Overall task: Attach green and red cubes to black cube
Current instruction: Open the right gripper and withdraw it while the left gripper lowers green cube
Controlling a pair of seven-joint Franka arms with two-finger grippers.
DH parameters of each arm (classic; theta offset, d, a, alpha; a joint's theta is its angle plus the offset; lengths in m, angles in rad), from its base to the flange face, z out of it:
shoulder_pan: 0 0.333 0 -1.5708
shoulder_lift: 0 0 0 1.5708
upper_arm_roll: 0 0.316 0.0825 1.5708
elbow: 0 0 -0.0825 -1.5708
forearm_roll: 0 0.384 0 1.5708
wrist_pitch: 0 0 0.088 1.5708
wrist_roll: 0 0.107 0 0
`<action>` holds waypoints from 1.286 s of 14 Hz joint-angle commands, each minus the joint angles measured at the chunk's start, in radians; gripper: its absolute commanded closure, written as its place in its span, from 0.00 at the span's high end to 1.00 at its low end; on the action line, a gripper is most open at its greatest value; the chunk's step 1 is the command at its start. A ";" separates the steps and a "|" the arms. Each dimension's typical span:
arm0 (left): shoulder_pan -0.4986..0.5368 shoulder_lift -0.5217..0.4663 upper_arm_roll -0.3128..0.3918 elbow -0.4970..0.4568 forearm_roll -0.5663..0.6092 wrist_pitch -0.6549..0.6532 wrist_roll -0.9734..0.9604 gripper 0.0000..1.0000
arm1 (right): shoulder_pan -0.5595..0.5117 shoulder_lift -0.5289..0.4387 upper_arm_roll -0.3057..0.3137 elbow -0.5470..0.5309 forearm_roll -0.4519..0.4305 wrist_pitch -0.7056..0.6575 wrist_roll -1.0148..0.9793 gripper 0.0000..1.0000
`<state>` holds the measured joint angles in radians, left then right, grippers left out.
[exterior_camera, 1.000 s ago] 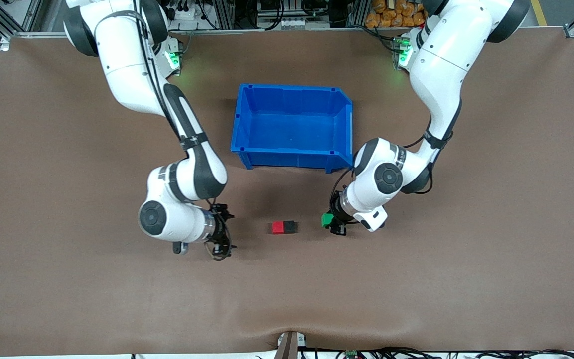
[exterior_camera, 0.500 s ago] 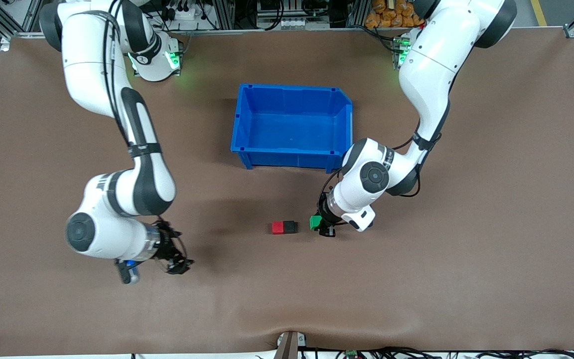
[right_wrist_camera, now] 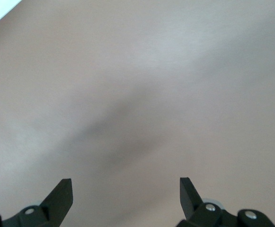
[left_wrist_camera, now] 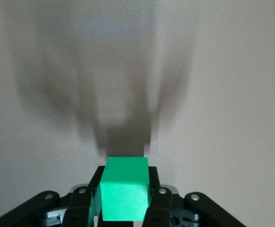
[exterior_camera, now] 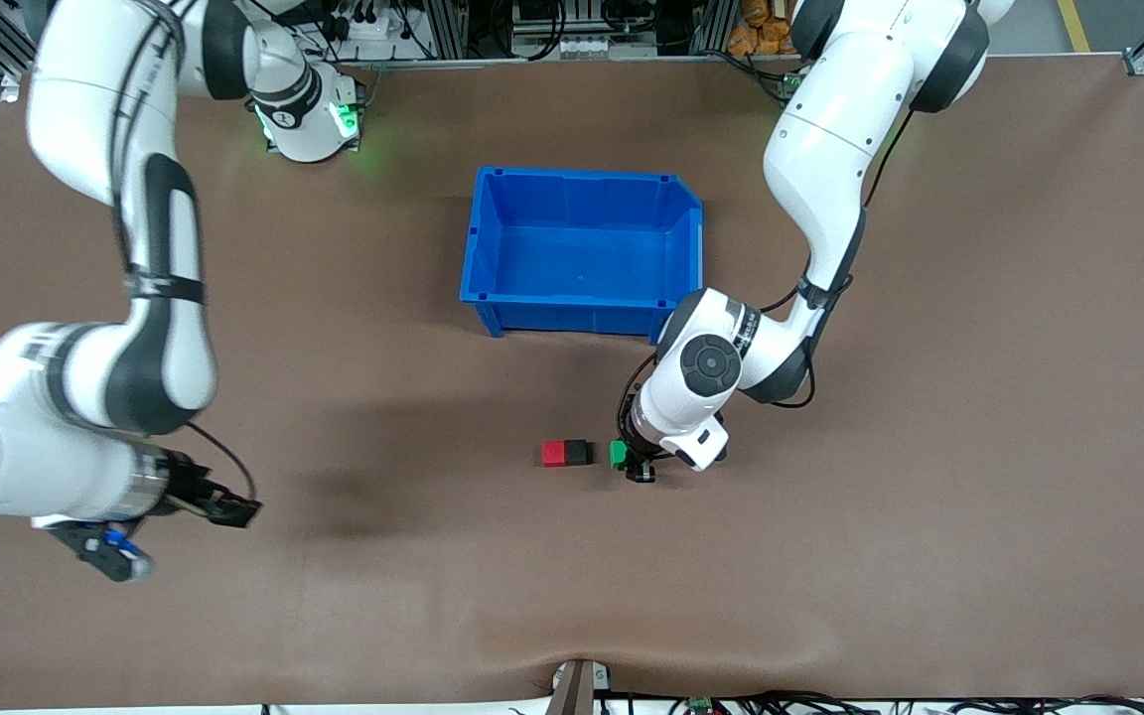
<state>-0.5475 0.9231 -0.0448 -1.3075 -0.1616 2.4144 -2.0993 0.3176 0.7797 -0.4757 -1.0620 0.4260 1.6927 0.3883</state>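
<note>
The red cube (exterior_camera: 554,454) and the black cube (exterior_camera: 577,453) sit joined side by side on the brown table, nearer the front camera than the blue bin. My left gripper (exterior_camera: 624,459) is shut on the green cube (exterior_camera: 618,454) and holds it just beside the black cube, toward the left arm's end, with a small gap between them. In the left wrist view the green cube (left_wrist_camera: 124,189) fills the space between my fingers. My right gripper (exterior_camera: 234,511) is open and empty over bare table toward the right arm's end; its wrist view (right_wrist_camera: 125,187) shows only table.
An empty blue bin (exterior_camera: 493,248) stands in the middle of the table, farther from the front camera than the cubes. The left arm's wrist (exterior_camera: 711,362) hangs close to the bin's corner.
My left gripper has carried the green cube sideways toward the black cube, closing most of the gap. My right arm has swung away from the cubes toward its own end of the table.
</note>
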 commanded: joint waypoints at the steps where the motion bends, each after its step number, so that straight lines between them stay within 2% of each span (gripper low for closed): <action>1: -0.029 0.049 0.023 0.089 -0.019 -0.032 -0.033 0.00 | -0.014 -0.118 0.000 -0.012 -0.026 -0.135 -0.089 1.00; 4: -0.032 0.057 0.028 0.094 -0.018 -0.034 -0.039 0.00 | -0.026 -0.261 -0.041 -0.076 -0.094 -0.249 -0.389 1.00; 6: -0.043 0.059 0.028 0.096 -0.019 -0.034 -0.054 0.00 | -0.048 -0.342 -0.049 -0.125 -0.101 -0.286 -0.529 1.00; 11: -0.046 0.098 0.026 0.135 -0.018 -0.035 -0.082 0.00 | -0.031 -0.431 -0.049 -0.131 -0.167 -0.390 -0.440 1.00; 14: -0.046 0.108 0.026 0.160 -0.019 -0.035 -0.085 0.00 | -0.023 -0.436 -0.046 -0.119 -0.177 -0.403 -0.444 1.00; 15: -0.046 0.108 0.026 0.163 -0.019 -0.035 -0.085 0.00 | -0.023 -0.419 -0.044 -0.086 -0.196 -0.377 -0.441 1.00; 18: -0.055 0.108 0.023 0.163 -0.019 -0.035 -0.085 0.00 | -0.032 -0.369 -0.040 -0.084 -0.211 -0.321 -0.445 1.00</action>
<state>-0.5788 1.0075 -0.0378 -1.1910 -0.1618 2.3970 -2.1646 0.2892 0.3832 -0.5230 -1.1486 0.2439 1.3521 -0.0686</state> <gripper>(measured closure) 0.604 0.000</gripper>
